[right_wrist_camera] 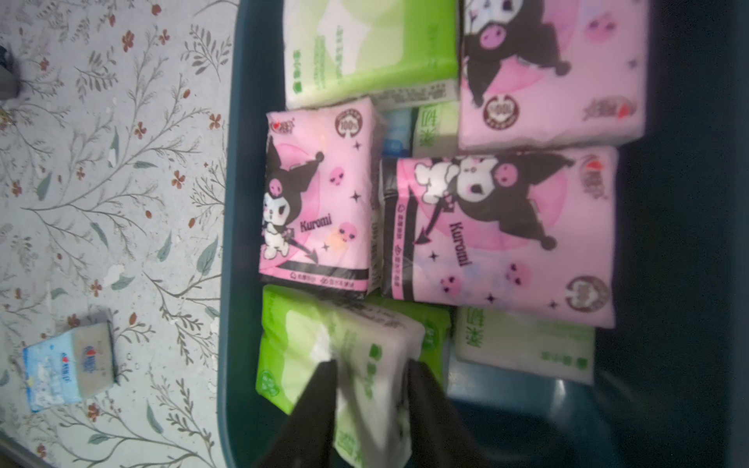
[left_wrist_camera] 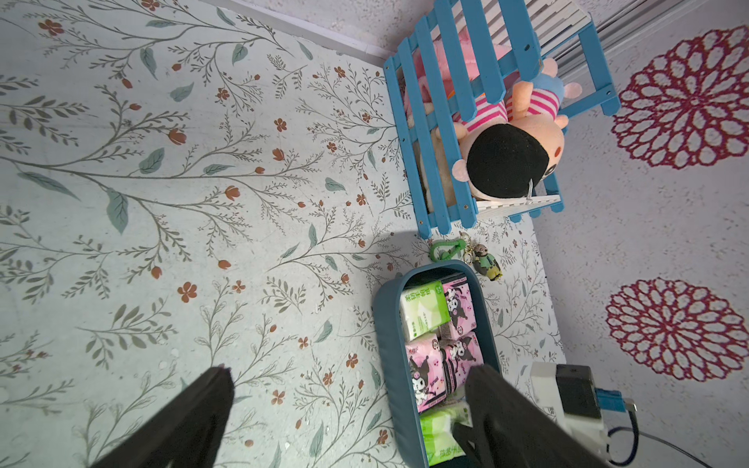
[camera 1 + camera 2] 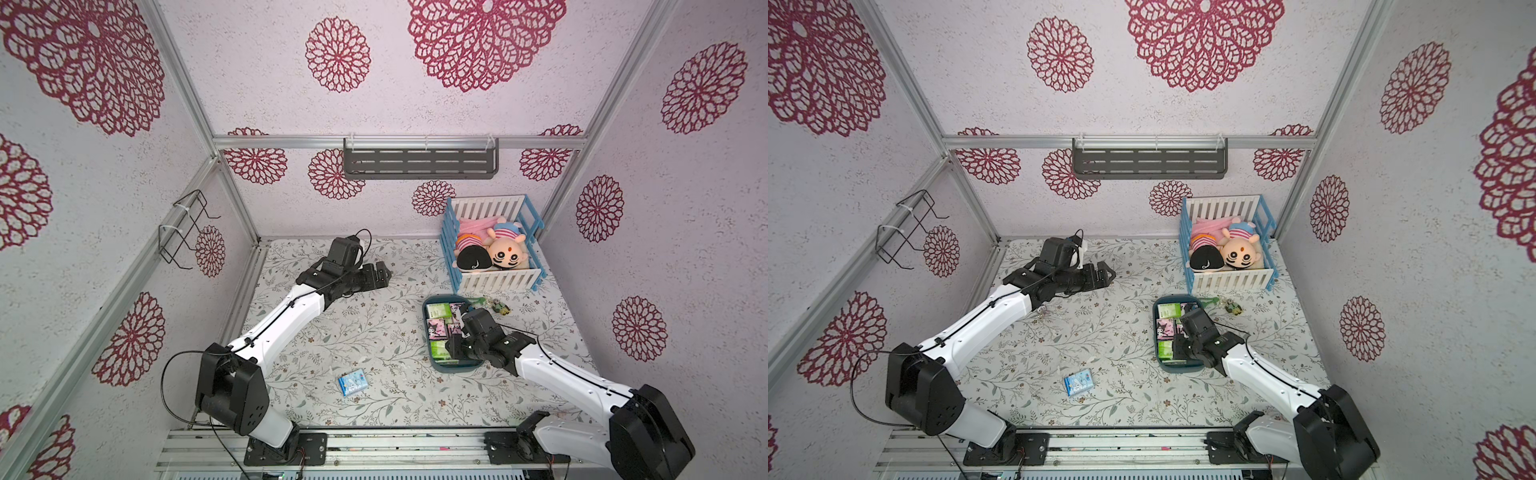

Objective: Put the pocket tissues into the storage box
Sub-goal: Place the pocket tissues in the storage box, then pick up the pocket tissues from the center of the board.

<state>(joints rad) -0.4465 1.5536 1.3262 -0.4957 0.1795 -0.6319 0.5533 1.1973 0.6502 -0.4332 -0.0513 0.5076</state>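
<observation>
I have two claws. My left claw (image 3: 386, 275) hangs over the flowered table (image 3: 365, 332) toward the back left. Its fingers are spread wide with nothing between them, and it is well apart from every pack.

Nearer the front edge one light-blue pack (image 3: 353, 382) lies flat and alone on the table, outside the storage box (image 3: 425, 328). The box is a single dark teal tub with rounded corners and low walls, sitting right of centre just in front of the toy crib (image 3: 496, 282).

Inside it I count:
- three pink packs (image 1: 506, 235), face up, each with a black cartoon figure; two show the word Kuromi
- at least four green-and-white packs (image 1: 364, 48), mostly toward the two ends
- a sliver of one more blue pack (image 1: 395, 133) underneath

My right claw (image 1: 371, 364) is down in the box's near end, with a finger on either side of one green pack (image 1: 364, 324). I cannot tell whether the fingers pinch it or only flank it.

Further right, the one blue-and-white crib holds two plush dolls (image 3: 509, 253). One green clip (image 2: 446, 247) and one small key-ring figure (image 3: 500, 306) lie near the box's far corner.
</observation>
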